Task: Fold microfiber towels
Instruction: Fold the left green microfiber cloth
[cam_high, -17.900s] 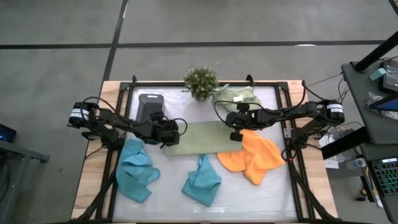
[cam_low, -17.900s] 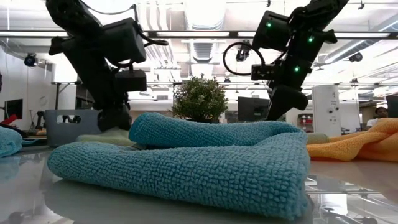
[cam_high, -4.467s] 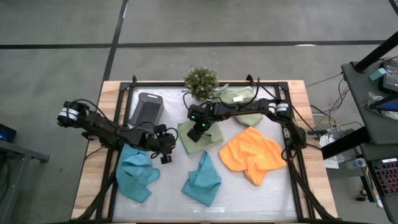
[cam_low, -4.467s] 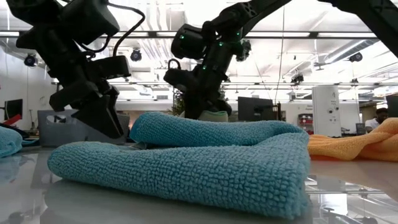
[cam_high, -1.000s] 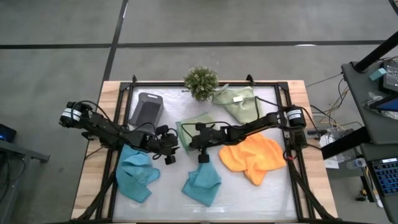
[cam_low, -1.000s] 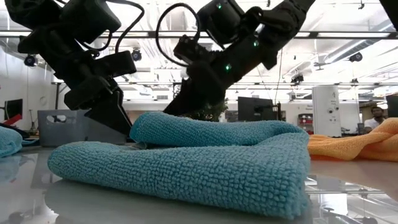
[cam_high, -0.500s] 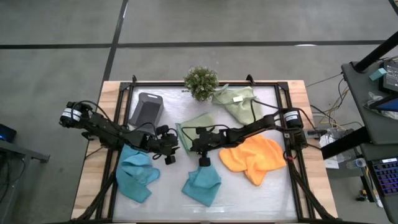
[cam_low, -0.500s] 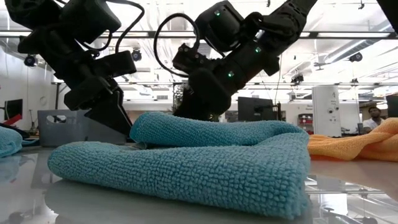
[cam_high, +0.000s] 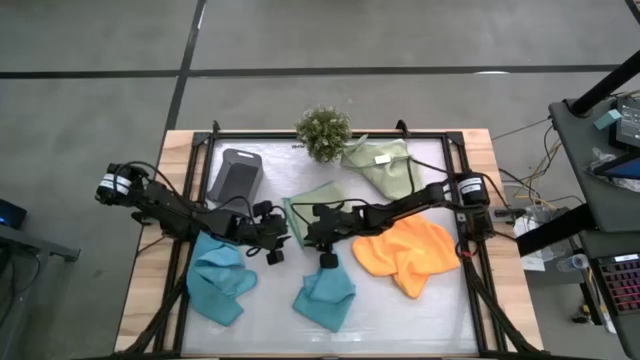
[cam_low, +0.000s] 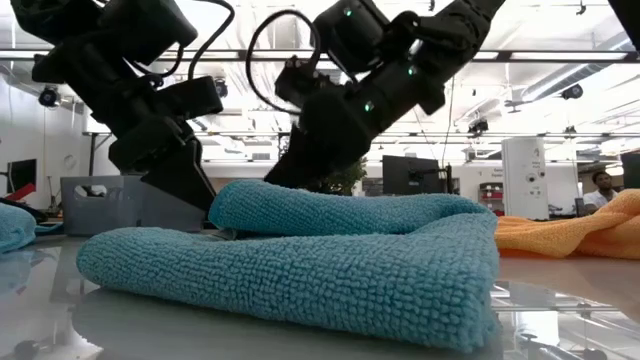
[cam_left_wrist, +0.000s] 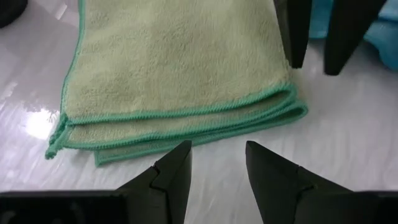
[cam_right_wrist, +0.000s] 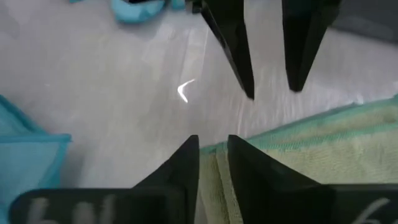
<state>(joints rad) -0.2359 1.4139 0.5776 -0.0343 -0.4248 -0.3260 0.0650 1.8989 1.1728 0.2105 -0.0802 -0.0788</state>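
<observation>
Low view: near teal towel (cam_low: 300, 270) is filling the foreground and hiding the folded green towel (cam_high: 312, 205) entirely. Both gripper tips are dropping out of sight behind it. Orange towel (cam_low: 580, 232) is running off the right edge; another teal towel (cam_low: 14, 225) is getting cut by the left edge.

High view: right gripper (cam_high: 312, 232) is covering the folded green towel's near edge; finger gap too small to read.

Right wrist view: green layers are running off the frame.

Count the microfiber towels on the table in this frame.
5. Two teal towels sit near the front, left and centre; an orange towel front right; a green towel with a white tag back right; a folded green towel mid-table between the grippers. None looks hidden.
</observation>
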